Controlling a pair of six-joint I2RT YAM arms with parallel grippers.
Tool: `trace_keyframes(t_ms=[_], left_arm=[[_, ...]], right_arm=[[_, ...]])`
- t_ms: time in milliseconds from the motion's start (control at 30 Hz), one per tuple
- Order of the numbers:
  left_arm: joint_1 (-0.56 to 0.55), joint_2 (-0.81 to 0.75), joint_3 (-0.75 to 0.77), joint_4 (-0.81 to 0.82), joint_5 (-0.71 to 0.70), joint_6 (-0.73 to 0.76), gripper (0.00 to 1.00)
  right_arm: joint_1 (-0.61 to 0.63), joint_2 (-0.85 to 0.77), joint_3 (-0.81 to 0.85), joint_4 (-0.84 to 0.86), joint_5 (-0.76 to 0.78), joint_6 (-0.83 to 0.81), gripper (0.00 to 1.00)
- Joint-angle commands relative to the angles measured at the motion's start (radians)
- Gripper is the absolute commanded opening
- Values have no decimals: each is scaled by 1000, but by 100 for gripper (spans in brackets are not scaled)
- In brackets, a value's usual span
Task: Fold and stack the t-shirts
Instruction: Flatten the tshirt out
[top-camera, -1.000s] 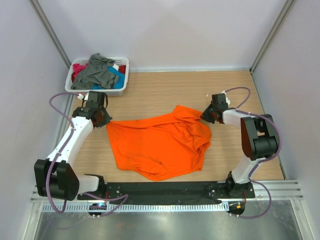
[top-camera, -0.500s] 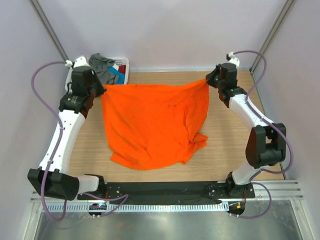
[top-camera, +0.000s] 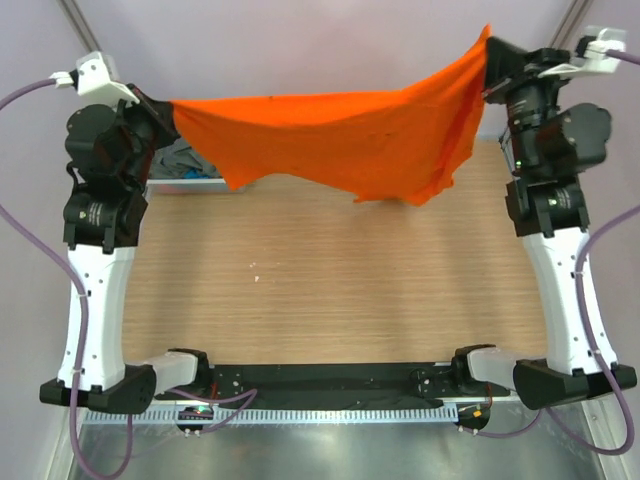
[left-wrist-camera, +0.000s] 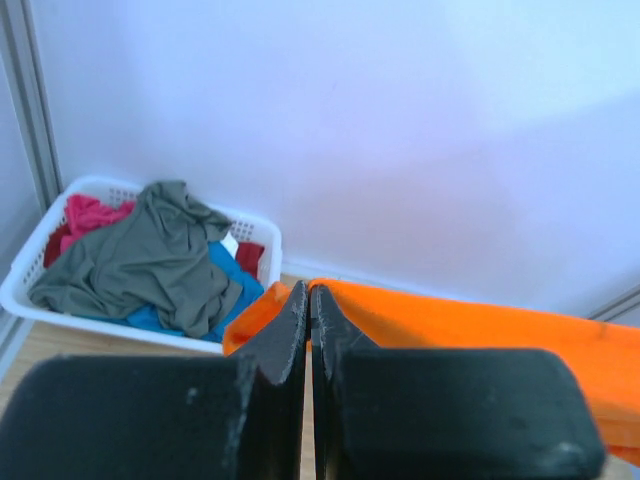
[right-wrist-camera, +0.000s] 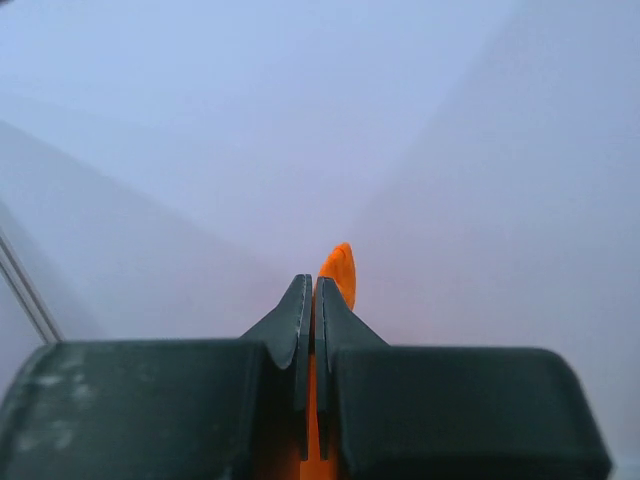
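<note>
The bright orange t-shirt (top-camera: 340, 140) hangs stretched in the air between both raised arms, its lower edge sagging above the far part of the table. My left gripper (top-camera: 165, 108) is shut on its left corner, and orange cloth (left-wrist-camera: 440, 325) shows on both sides of the closed jaws (left-wrist-camera: 309, 300). My right gripper (top-camera: 487, 62) is shut on the shirt's right corner, higher up; an orange tip (right-wrist-camera: 340, 270) pokes out past its fingers (right-wrist-camera: 312, 295). More t-shirts, dark grey (left-wrist-camera: 150, 260), teal-blue (left-wrist-camera: 225, 280) and red-pink (left-wrist-camera: 85, 215), lie heaped in the basket.
The white plastic laundry basket (left-wrist-camera: 30, 265) stands at the far left corner by the wall, mostly hidden behind the left arm in the top view. The wooden table (top-camera: 330, 290) lies below the shirt. Grey walls close in on three sides.
Both arms have risen and moved apart, lifting the orange t-shirt off the table until it hangs spread in the air. Both grippers kept their hold.
</note>
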Motion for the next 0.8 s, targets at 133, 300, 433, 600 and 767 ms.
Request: trace_keyframes(t_ms=[133,300,433,600,767], left_arm=[[5,-44,120,-37,-39,50,0],[6,-33,237,-119,-41,38,0],[6,-51,242,-139,-9,28,0],[6,-47,209,-156,14,21,0],[5,48,191,-153,80,16,0]], right_arm=[[1,-50,174,-65,-5,-140,1],[1,-64,258,-186,18,-148,1],[1,-95,259,-219,39,-166,1],[-1,-98,214,-243,56,-178,1],[1,-35,179,-268,98,-189,1]])
